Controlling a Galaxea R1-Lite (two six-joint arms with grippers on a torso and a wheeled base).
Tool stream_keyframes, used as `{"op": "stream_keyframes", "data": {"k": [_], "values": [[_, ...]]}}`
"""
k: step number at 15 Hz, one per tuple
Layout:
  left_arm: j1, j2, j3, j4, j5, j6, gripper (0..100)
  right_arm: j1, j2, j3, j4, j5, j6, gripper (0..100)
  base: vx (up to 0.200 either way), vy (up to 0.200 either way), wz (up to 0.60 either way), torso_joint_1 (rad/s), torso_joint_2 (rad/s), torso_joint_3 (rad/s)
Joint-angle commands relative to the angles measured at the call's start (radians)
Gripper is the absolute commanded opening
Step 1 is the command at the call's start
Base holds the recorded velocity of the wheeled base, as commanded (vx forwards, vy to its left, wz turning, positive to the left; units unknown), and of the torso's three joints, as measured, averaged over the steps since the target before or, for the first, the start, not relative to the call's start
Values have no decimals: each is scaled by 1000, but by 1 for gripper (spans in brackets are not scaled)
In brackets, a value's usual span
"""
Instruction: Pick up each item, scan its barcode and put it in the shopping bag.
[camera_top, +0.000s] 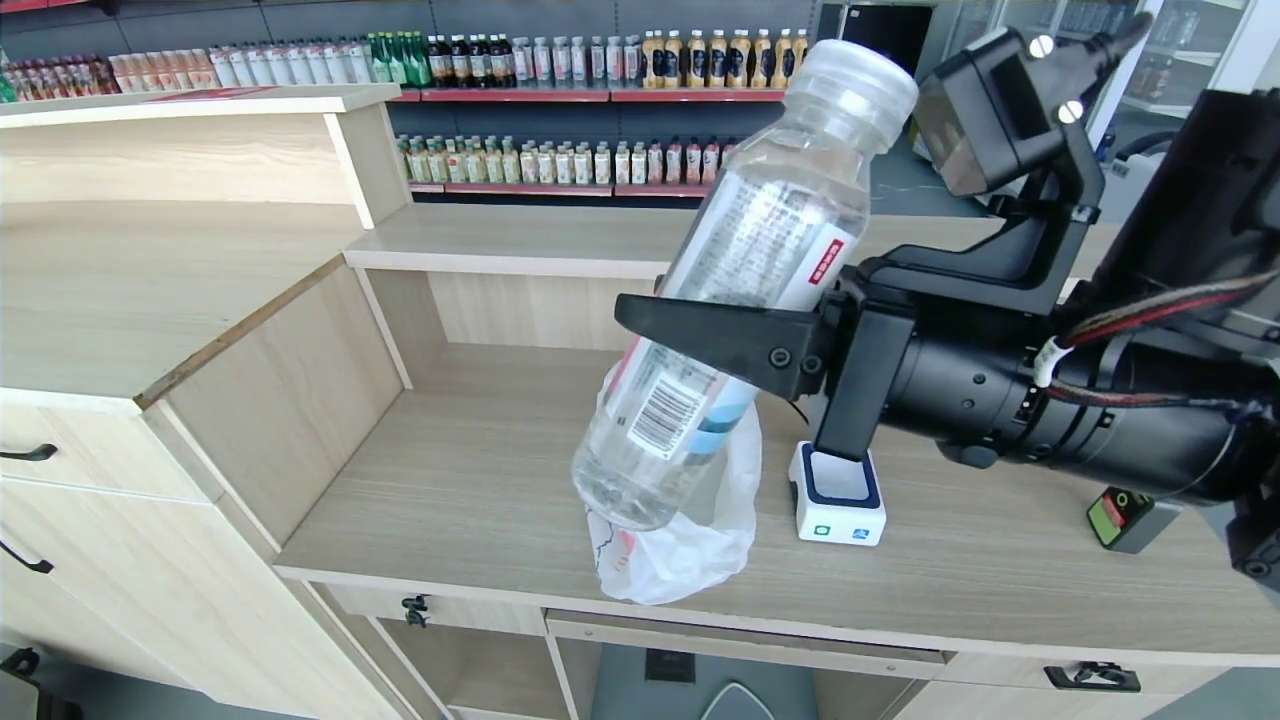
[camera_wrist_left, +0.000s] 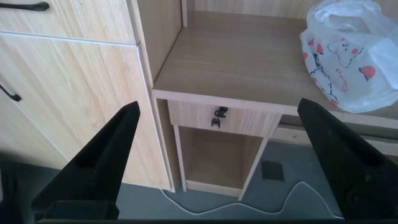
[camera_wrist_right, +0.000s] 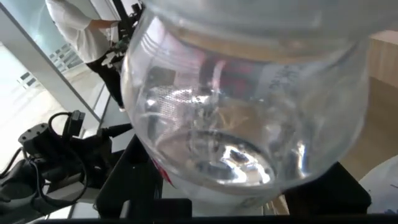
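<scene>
The right end effector (camera_top: 665, 310) is clamped across the middle of a clear water bottle (camera_top: 745, 230), held above the desk (camera_top: 480, 470). The bottle's long axis is tilted, cap up and to the far right, base down and to the near left, over the white plastic shopping bag (camera_top: 690, 550). Its barcode (camera_top: 665, 412) faces near and upward. The white barcode scanner (camera_top: 838, 495) stands just right of the bag, below the end effector, so the label probably has to turn down and right towards it. The left end effector (camera_wrist_left: 219, 106) is spread wide, low and left of the bag.
</scene>
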Motion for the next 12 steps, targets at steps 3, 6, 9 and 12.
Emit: {"op": "stream_keyframes", "data": {"k": [3,6,9,12], "values": [[1,0,0,0,1,-1,100,-311,-50,-10,93,-4,-181,0,0,0,0,0,0,0],[1,0,0,0,1,-1,100,-728,-57,128,61,100,-256,0,0,0,0,0,0,0],[1,0,0,0,1,-1,100,-886,-50,240,35,198,-371,0,0,0,0,0,0,0],[1,0,0,0,1,-1,100,-1102,35,242,58,234,-864,0,0,0,0,0,0,0]]}}
